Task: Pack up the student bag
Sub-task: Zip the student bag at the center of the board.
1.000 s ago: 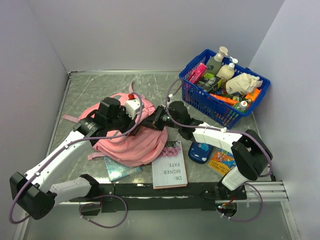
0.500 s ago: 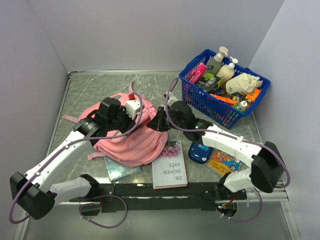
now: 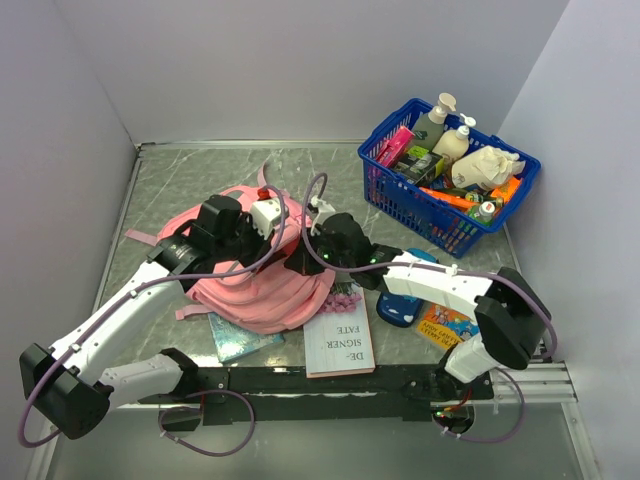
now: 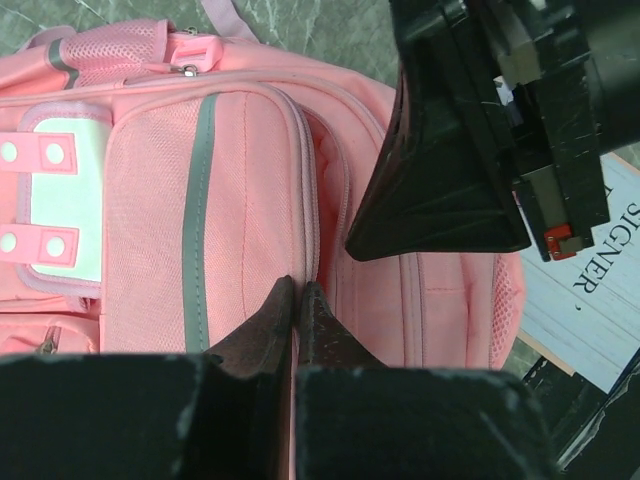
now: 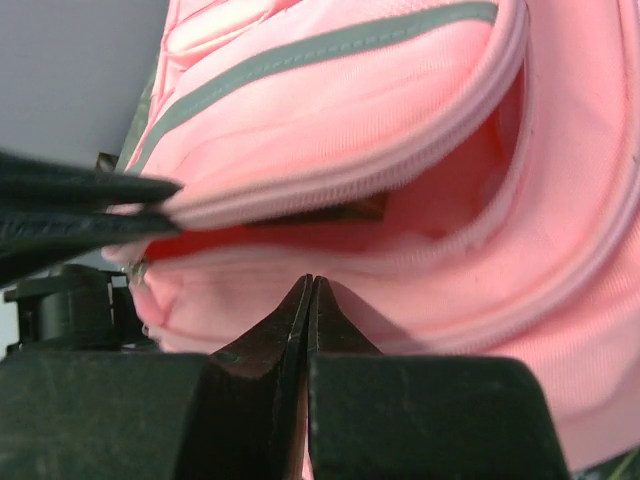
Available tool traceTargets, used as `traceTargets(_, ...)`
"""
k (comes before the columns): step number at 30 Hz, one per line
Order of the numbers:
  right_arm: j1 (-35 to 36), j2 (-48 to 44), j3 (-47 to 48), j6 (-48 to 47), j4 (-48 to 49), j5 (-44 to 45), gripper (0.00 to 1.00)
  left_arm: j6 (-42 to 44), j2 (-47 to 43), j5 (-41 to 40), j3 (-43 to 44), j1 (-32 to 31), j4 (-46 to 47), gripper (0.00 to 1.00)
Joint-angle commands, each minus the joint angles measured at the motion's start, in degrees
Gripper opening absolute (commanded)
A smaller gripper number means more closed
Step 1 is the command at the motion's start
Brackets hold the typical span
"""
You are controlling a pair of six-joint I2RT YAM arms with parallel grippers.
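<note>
The pink student bag [image 3: 255, 290] lies flat left of the table's middle. My left gripper [image 3: 285, 237] is shut on the upper lip of its zipped opening, pinching the zipper seam [image 4: 299, 287], and holds that lip lifted. In the right wrist view the opening [image 5: 330, 235] gapes, with the orange-pink inside showing and the left fingers [image 5: 80, 210] at its left end. My right gripper [image 3: 300, 260] is shut, and its tips [image 5: 310, 285] rest against the lower lip of the opening with no fabric seen between them. Its black finger [image 4: 430, 200] hangs over the bag in the left wrist view.
A white book [image 3: 338, 340] lies at the bag's near right corner, and a teal book [image 3: 240, 340] pokes out from under the bag. A blue case [image 3: 400, 300] and a colourful booklet [image 3: 445, 322] lie to the right. A blue basket [image 3: 395, 195] of bottles and small items stands at the back right.
My right gripper has turned and moved down a little at the bag's opening. The left gripper has kept its hold and position.
</note>
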Motion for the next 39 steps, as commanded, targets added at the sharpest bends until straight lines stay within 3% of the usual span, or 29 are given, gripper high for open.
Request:
traceTargets(1,0.8,-0.2,3.9,-1.9,4.1,1.9,0.0,-0.1,-1.8,3.0,3.2,-0.7,4.7,0.01)
traceTargets(3,0.7,-3.3,1.7,-2.6,3.9,2.6,0.0,0.4,-1.9,2.6,2.1,-0.7,5.0,0.04)
traceTargets(5,0.8,-6.3,-2.2,-4.2,3.6,3.6,0.01,0.0,-1.6,1.7,2.1,-0.7,4.7,0.16)
traceTargets(6,0.9,-10.3,-4.0,-4.9,4.2,4.4,0.17,0.0,-1.2,1.0,2.8,-0.5,4.6,0.27)
traceTargets(8,1.3,-14.2,-8.8,-6.2,4.3,7.3,0.28,0.2,-0.7,0.8,4.6,0.0,3.0,0.41)
traceTargets(9,1.4,-17.0,-9.7,-7.3,3.6,7.9,0.38,0.2,-0.1,1.2,6.9,0.4,2.3,0.59)
traceTargets(14,5.1,-20.0,-10.2,-10.9,-2.5,14.0,0.59,4.0,3.8,9.9,15.7,7.7,-9.5,0.79)
traceTargets(15,6.0,-20.8,-10.7,-11.1,-2.4,17.3,0.73,5.5,5.4,16.0,18.6,12.5,-12.3,0.8)
traceTargets(18,7.0,-22.4,-13.7,-9.7,-0.1,17.1,1.0,14.2,4.1,25.7,17.5,21.1,-18.0,0.83)
traceTargets(23,6.8,-23.0,-12.4,-3.6,-3.7,21.7,1.0,30.7,-3.7,26.9,4.5,23.3,-20.9,0.82)
traceTargets(25,6.3,-22.6,-11.3,-4.1,-2.3,18.7,0.98,32.4,-5.2,27.8,2.1,23.3,-22.0,0.81)
traceTargets(26,6.4,-21.3,-10.3,-6.2,-2.4,17.9,0.95,34.5,-6.5,28.1,0.0,23.3,-22.4,0.81)
traceTargets(27,7.2,-20.2,-8.9,-7.3,-3.6,17.7,0.83,35.7,-7.0,28.5,-0.9,23.3,-22.8,0.81)
traceTargets(29,8.1,-15.6,-2.6,-8.5,-11.7,19.9,0.71,37.1,-8.8,28.5,-3.3,23.3,-22.7,0.81)
traceTargets(32,10.9,-12.3,2.3,-8.9,-16.8,25.4,0.68,40.8,-10.3,28.6,-5.7,23.3,-23.8,0.81)
traceTargets(39,13.7,-12.1,0.3,-8.1,-11.3,28.1,0.67,44.6,-14.5,28.0,-10.9,23.2,-20.1,0.81)
